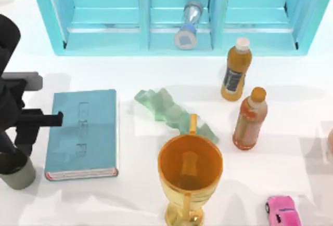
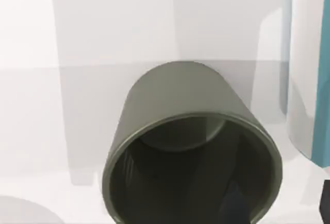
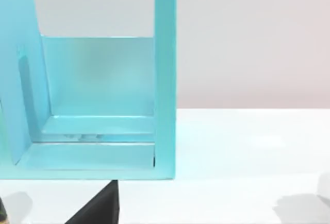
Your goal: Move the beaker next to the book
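Beaker (image 1: 20,175) stands upright on the table (image 1: 130,205) at the top view's left edge, just off the near-left corner of the book (image 1: 82,134) and apart from it. The left gripper (image 1: 11,156) hangs directly over the beaker's mouth; the left wrist view looks straight into the dark rim (image 2: 192,126), and whether the fingers are spread or pinching I cannot tell. Risks: an off-centre descent could clip the rim and tip the light vessel, or a lateral carry could knock it against the book's edge; the right arm is parked by the blue shelf unit (image 3: 103,105).
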### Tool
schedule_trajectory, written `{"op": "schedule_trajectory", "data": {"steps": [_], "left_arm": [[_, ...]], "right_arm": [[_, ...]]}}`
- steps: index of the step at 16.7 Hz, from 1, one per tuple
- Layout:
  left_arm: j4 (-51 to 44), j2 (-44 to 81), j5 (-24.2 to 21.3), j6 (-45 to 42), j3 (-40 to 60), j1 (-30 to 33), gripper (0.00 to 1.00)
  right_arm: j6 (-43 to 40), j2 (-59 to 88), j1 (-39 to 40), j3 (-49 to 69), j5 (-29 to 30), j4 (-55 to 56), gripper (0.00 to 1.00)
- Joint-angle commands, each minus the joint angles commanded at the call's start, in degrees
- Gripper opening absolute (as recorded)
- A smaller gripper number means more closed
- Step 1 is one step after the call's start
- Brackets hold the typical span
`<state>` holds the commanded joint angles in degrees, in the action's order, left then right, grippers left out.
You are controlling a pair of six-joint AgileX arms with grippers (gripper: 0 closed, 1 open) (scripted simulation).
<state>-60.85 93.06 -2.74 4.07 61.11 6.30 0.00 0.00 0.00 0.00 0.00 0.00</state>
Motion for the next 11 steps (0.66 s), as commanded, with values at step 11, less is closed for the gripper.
{"op": "schedule_trajectory", "data": {"steps": [11], "left_arm": [[0.0,0.0,0.0,0.0,0.0,0.0,1.00]], "right_arm": [[0.0,0.0,0.0,0.0,0.0,0.0,1.00]]}}
